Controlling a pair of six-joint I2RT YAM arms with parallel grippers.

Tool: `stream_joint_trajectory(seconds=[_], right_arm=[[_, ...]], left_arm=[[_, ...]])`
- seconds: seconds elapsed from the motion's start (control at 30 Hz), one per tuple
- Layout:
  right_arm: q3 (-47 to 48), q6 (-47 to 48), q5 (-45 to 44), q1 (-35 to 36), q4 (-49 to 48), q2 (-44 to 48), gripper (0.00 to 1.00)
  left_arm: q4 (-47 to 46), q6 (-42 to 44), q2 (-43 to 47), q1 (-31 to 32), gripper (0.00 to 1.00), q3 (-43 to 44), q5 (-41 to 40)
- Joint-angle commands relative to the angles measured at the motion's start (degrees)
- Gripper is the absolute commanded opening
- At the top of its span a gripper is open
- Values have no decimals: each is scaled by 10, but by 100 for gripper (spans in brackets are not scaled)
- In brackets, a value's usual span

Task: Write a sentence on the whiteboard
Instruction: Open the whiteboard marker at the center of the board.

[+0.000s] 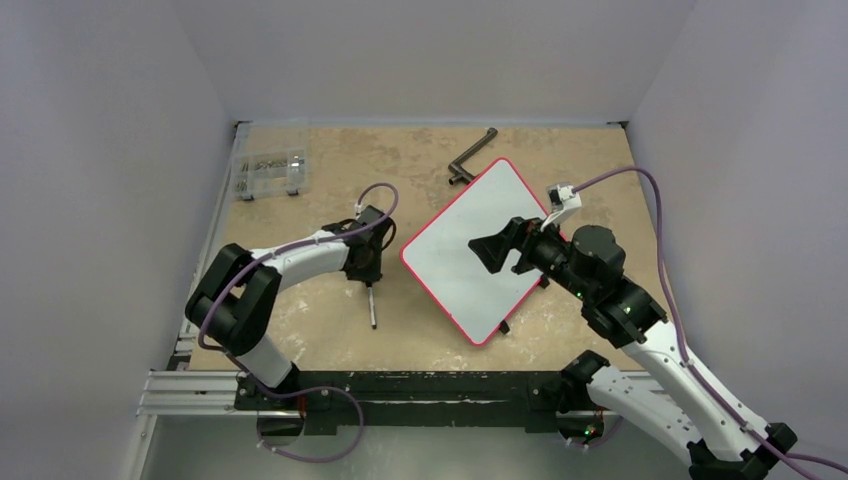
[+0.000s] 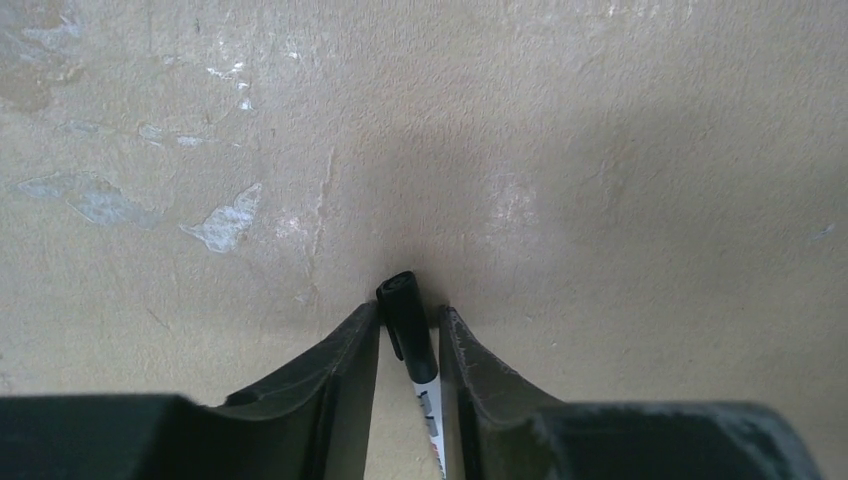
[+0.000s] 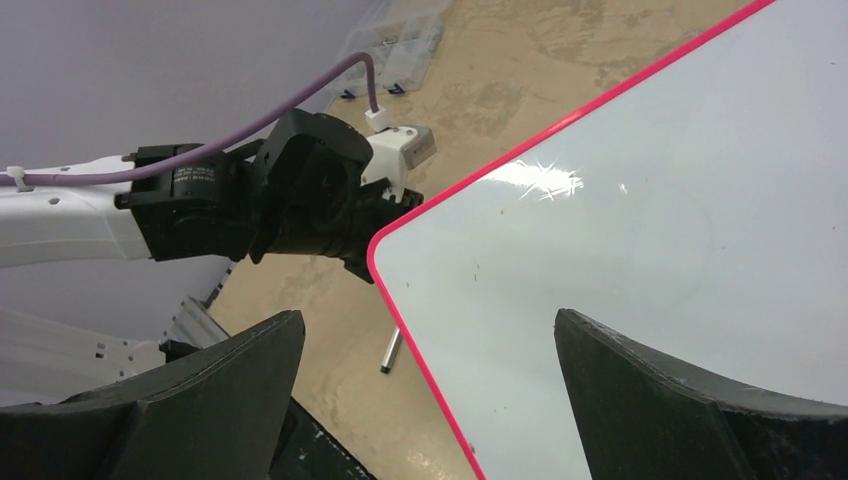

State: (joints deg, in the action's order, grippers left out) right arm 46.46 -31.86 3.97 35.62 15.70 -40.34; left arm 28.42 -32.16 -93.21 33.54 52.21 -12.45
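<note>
The whiteboard [image 1: 455, 275] lies tilted at the table's middle, pale with a thin red rim. Its surface shows no writing, so the sentence is not in view. The board also fills about half of the right wrist view [image 3: 650, 200]. A marker [image 1: 372, 308] with a black cap lies on the table left of the board. My left gripper [image 1: 366, 272] is down at the table. Its fingers [image 2: 350, 350] are closed against the marker's cap [image 2: 410, 330]. My right gripper [image 1: 486, 252] hovers over the board, wide open and empty [image 3: 425, 315]. The marker's tail end [image 3: 391, 352] shows beside the red rim.
A clear plastic box of small parts [image 1: 268, 172] sits at the back left. A dark crank-shaped tool [image 1: 470, 155] lies behind the board's far corner. The left arm's wrist [image 3: 300, 190] is close to the board's left corner. A metal rail [image 1: 200, 385] runs along the near edge.
</note>
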Motion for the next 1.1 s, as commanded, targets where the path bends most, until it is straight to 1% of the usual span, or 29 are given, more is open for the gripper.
stream_joint_trajectory(seconds=[0.0,0.07,0.1,0.2,0.3,0.47,0.57,0.63,0.73,0.77,0.83,0.87,1.0,1.07], right_arm=[[0,12,-9,2,-5,8,99],[0,15,-7,2,-4,5,99],[1,17,-5,2,-3,3,99],[2,22,13,2,-10,-2,99],[-8,19,54,2,-42,1,99],[-36,-6,123,2,-141,-5,99],[-59,-23,159,3,-216,-22,99],[-73,-37,171,3,-262,-33,99],[-93,-73,184,3,-346,-53,99],[-100,-90,188,3,-391,-63,99],[-108,-124,191,3,-440,-77,99],[-109,-139,191,4,-472,-90,99],[-109,-182,188,8,-555,-121,99],[-111,-188,177,13,-589,-133,99]], left_arm=[[-24,-26,-39,1,20,0,-18],[-29,-29,-45,0,4,0,-11],[-27,-33,-44,0,0,0,-8],[-15,-47,-10,1,0,-5,-12],[32,-65,62,0,0,-2,-43],[113,-108,210,0,0,26,-74],[169,-144,302,-1,0,71,-84],[184,-158,351,-1,0,100,-90],[175,-196,415,-1,0,122,-100],[165,-222,434,-1,0,123,-102],[133,-254,466,-1,0,117,-97],[117,-287,479,-1,0,108,-95],[79,-387,498,0,0,88,-98],[40,-426,500,-1,0,67,-94]])
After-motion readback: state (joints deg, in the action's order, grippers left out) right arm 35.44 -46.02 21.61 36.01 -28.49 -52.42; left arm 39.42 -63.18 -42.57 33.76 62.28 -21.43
